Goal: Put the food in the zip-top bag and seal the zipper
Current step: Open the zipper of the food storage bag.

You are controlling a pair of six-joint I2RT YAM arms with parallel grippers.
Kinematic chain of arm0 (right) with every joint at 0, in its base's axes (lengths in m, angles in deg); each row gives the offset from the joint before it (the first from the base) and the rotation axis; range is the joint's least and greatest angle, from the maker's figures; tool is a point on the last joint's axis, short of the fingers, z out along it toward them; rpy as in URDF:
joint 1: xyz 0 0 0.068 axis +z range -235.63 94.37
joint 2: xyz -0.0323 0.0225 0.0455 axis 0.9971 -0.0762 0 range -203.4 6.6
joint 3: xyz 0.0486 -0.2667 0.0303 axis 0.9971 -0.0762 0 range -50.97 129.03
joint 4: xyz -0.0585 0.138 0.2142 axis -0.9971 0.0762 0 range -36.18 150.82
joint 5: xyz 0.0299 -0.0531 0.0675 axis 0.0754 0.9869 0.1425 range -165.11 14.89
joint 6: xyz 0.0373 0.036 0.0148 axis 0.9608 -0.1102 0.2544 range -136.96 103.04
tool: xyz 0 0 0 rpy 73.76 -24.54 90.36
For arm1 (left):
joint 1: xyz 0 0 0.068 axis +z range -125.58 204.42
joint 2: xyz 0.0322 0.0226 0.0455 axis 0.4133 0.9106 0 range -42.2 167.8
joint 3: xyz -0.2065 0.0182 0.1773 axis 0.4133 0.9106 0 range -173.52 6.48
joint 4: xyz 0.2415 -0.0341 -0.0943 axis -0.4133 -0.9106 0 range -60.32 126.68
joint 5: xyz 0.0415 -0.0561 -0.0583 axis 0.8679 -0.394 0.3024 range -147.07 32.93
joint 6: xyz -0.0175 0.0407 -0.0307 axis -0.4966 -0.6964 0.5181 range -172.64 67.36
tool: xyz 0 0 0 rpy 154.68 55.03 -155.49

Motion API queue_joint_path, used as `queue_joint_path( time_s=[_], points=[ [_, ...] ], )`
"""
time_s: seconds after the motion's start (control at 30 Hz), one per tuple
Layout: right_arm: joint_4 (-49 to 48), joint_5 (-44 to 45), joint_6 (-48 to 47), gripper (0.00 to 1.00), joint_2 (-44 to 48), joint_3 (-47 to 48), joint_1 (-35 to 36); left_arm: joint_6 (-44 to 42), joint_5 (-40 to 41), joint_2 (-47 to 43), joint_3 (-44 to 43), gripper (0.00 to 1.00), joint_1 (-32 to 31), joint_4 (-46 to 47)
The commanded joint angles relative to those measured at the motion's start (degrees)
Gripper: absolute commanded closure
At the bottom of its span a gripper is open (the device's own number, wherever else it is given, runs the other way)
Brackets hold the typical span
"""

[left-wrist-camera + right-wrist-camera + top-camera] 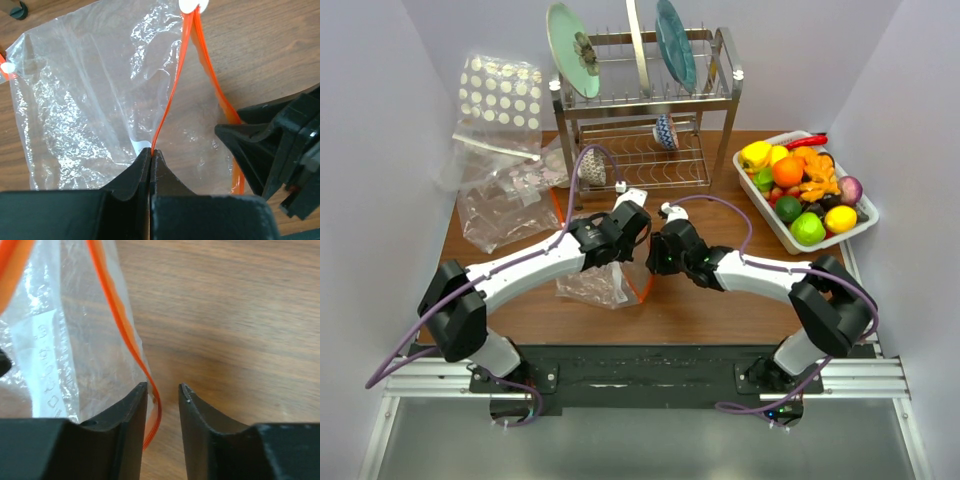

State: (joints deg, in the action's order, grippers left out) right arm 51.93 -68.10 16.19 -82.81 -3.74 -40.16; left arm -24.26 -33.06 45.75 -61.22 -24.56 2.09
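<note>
– Where do we have the bag [85, 100] right now?

– We see it held up by its mouth over the worktop [720, 310], about midway between the left and right edges and nearer the near edge than the far one. Both grippers are at its mouth.

– And the left gripper [151, 156]?

– We find it pinched tight on one side of the zipper [167, 107], with the orange strip running up from its fingertips to the white slider [192, 5]. The other side of the strip bows away to the right, so the mouth stands parted.

– What about the right gripper [163, 390]?

– Its jaws stand only a narrow gap apart. The second strip runs down beside the inner face of one finger [135, 410], and we can't tell whether it touches. Nothing is clamped there.

– And the food [805, 185]?

– We see it heaped in the white tray [762, 208] at the far right corner, well apart from the bag.
</note>
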Motion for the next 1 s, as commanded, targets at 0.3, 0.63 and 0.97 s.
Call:
queue_joint_path(
  time_s=[0.3,0.63,0.97],
  points=[
    [6.02,3.98,-2.65,0.61,2.66,-0.46,-5.92,-3.59,-1.07,-7.33,-1.64,1.0,2.21,-3.82],
    [2.15,-3.4,-4.23,0.54,6.95,-1.25,-6.1,-3.6,-3.54,-8.66,0.64,1.0,2.48,0.66],
    [6.63,-1.39,-6.95,0.08,19.7,-0.38,-6.1,-3.24,2.01,-10.95,3.89,0.99,2.48,3.12]
  ],
)
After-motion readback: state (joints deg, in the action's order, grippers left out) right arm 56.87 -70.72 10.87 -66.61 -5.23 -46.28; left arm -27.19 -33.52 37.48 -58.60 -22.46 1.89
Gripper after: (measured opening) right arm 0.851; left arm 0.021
